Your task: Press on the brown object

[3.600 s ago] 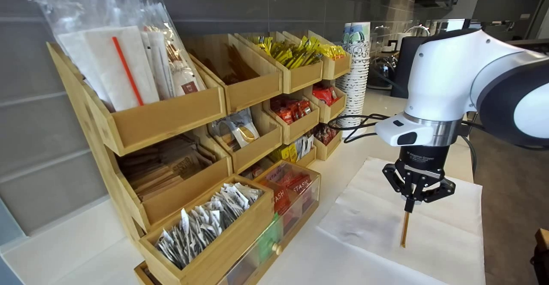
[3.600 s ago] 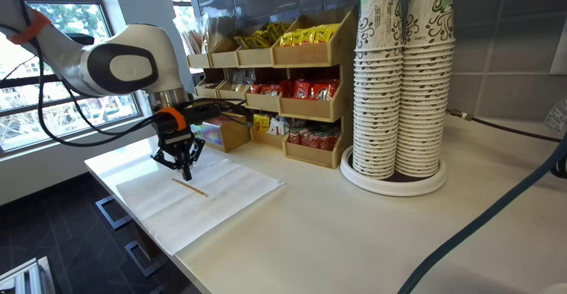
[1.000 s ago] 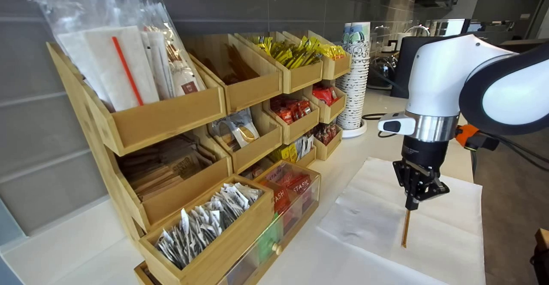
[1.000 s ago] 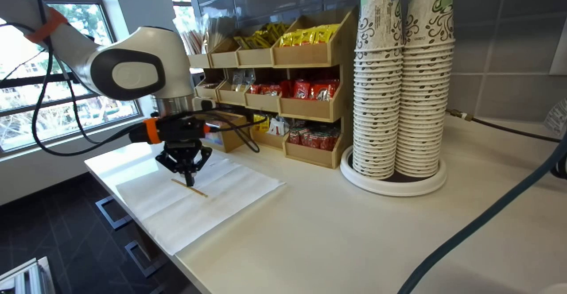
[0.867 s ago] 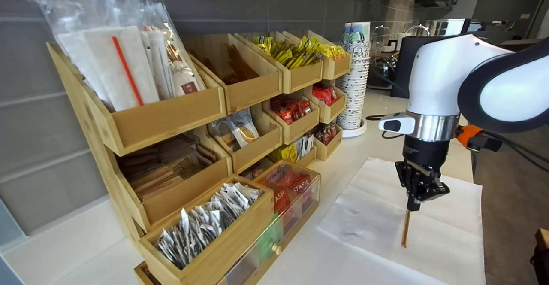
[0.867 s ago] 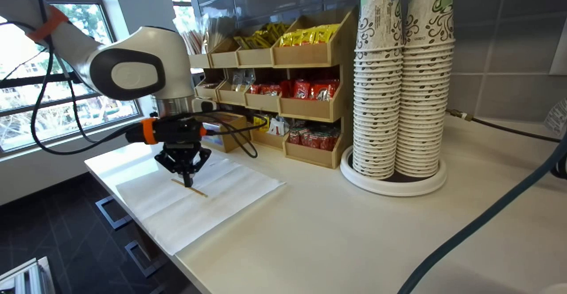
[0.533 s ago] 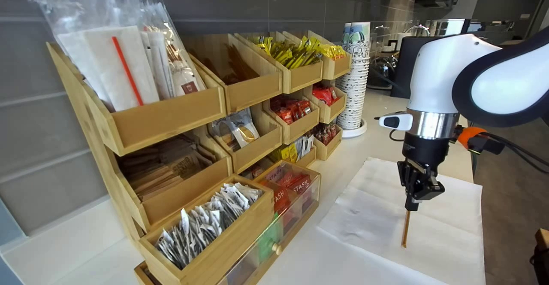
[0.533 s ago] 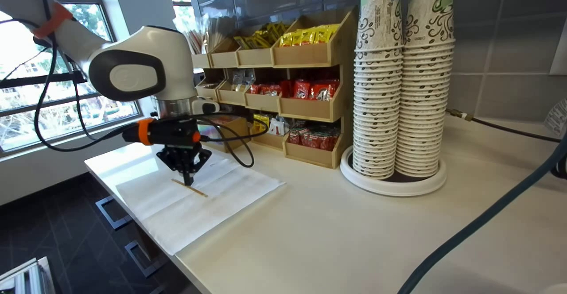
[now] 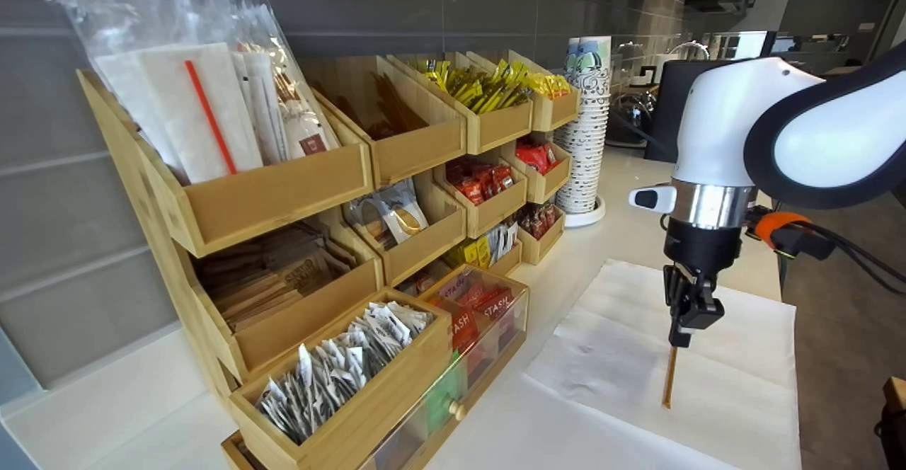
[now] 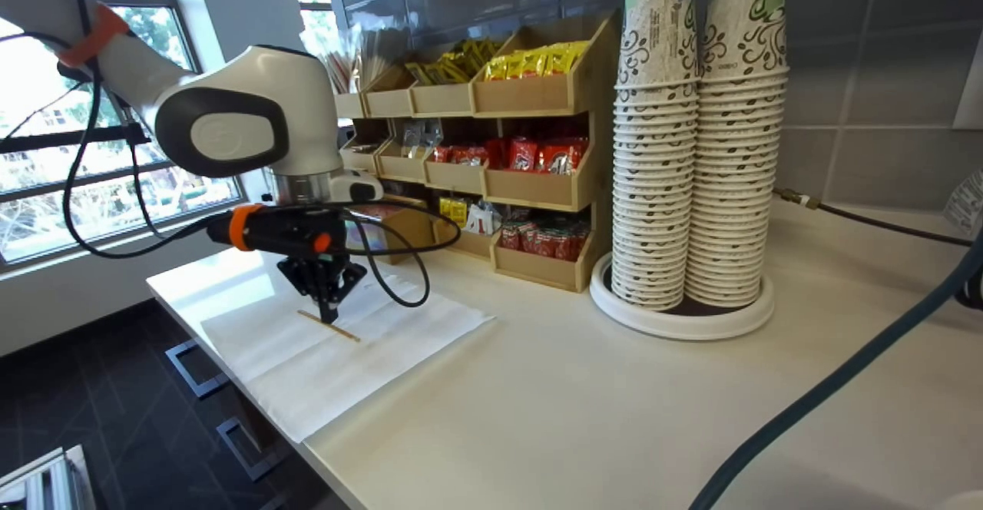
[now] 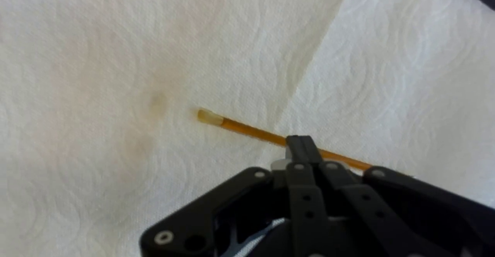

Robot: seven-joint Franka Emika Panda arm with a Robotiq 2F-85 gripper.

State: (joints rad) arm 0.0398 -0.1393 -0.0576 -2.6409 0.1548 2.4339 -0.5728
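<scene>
One thin brown stick (image 11: 253,132) is what I have to press, and it lies flat on a white paper towel (image 11: 116,75) spread over the surface (image 10: 537,402). Going left to right in the wrist view, it starts clear of my gripper (image 11: 304,144), slants gently downward, passes behind the fingertips (image 11: 294,146) and comes out on their right before the gripper's body hides the rest. So its long axis runs crosswise to my fingers, and the spot I want is straight ahead of the tips, not off to a side. My gripper is clenched, two fingers side by side with nothing showing between them, which I think suits a push. In an exterior view the gripper (image 10: 329,317) stands over roughly the middle of the stick; whether it touches I can't tell (from this far off, a tiny gap and a light touch look alike). My guess is that the press is at its start, and a straight downward move is what it calls for; sideways drift could roll something so thin.

For looks: the left end is pale yellowish and blunt, then the shaft turns amber-brown, straight and even; the right end is hidden from the wrist camera.
</scene>
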